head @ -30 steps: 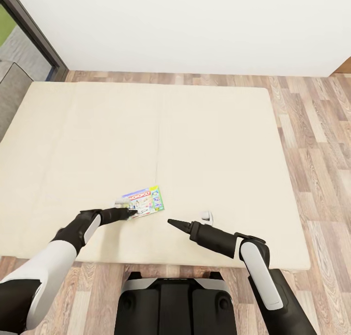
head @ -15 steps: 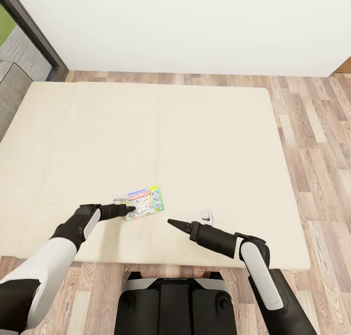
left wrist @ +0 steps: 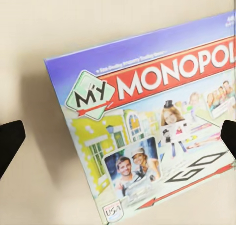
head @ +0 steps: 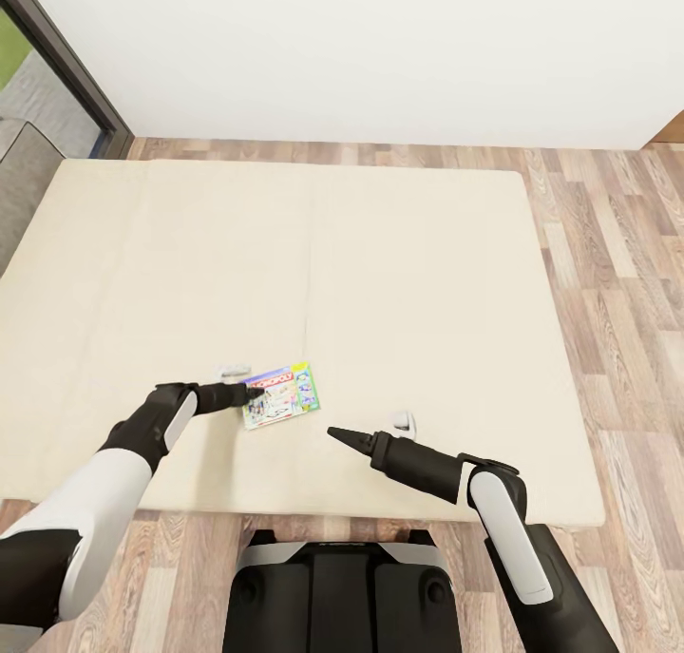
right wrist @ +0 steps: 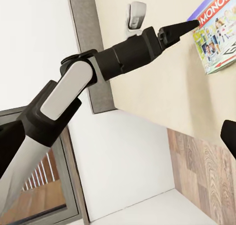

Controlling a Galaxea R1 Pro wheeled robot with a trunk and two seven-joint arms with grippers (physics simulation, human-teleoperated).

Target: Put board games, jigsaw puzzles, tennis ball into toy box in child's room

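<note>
Head view: I see the bed [head: 285,254], plain beige mattress, taking up most of the wood-plank floor [head: 608,282] below the white wall [head: 380,54]. A dark window frame [head: 66,64] sits at far left.

One board game [head: 280,395] lies flat on the mattress near its near edge, left of centre. It is a thin box, a My Monopoly cover with a blue top band, red title banner, yellow-green house art and photo faces, seen close at [left wrist: 147,131].

The left gripper [head: 249,393] is at the box's left edge. In its wrist view the dark fingertips [left wrist: 10,141] are spread wide, one off the cover's left edge and one over the cover, with nothing held.

The right gripper [head: 337,433] hangs over the mattress, right of and nearer than the box, apart from it; I cannot tell its opening.
</note>
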